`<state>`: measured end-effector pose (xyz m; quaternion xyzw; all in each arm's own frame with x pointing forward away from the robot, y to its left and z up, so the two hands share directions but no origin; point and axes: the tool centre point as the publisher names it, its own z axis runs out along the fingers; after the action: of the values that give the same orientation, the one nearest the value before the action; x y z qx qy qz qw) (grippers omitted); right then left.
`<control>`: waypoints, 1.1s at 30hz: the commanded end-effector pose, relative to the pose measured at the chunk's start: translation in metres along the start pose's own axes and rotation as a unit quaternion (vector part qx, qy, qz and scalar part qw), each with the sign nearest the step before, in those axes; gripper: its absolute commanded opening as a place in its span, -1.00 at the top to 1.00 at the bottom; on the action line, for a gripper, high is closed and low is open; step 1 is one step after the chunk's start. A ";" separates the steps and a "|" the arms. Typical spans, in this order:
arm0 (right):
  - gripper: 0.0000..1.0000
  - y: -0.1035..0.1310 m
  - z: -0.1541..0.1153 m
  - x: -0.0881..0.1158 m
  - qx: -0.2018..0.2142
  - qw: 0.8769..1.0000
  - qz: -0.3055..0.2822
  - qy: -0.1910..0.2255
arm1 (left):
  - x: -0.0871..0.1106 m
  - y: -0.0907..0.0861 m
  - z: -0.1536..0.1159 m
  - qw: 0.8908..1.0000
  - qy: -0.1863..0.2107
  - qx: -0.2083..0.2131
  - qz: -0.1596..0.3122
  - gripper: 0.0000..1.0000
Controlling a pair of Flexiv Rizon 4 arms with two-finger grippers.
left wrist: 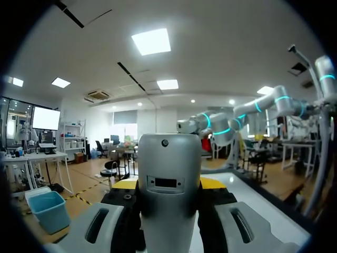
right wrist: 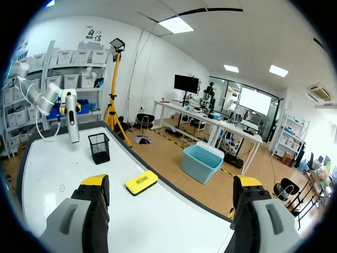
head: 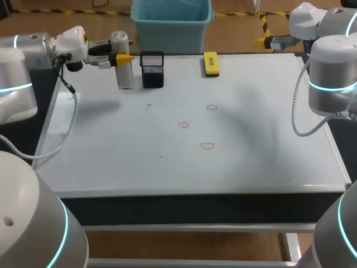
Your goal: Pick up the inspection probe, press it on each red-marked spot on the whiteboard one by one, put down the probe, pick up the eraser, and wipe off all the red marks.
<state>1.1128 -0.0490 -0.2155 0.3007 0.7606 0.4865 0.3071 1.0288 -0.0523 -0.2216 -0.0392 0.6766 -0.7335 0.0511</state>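
Head view: one whiteboard (head: pixel 251 156) covers the worktop, with three red marks on it: far mark (head: pixel 212 107), middle mark (head: pixel 183 125), near mark (head: pixel 207 146). One probe (head: pixel 125 75) stands upright just beside one black mesh holder (head: pixel 152 70), clamped in the left end effector (head: pixel 120 57). One yellow eraser (head: pixel 211 63) lies at the far edge. Right end effector (right wrist: pixel 171 182) is spread wide and holds nothing.

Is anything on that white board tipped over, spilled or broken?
Nothing stands out. The probe stands upright in the left pincer, the black mesh cup is upright, and the yellow eraser lies flat.
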 end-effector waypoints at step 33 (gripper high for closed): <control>-1.00 0.000 0.000 -0.001 0.000 1.000 0.000 0.000 | -0.013 0.039 -0.017 1.000 -0.006 -0.002 -0.017 1.00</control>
<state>1.1128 -0.0490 -0.2155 0.3007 0.7606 0.4865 0.3071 1.0408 -0.0368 -0.2617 -0.0556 0.6773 -0.7324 0.0421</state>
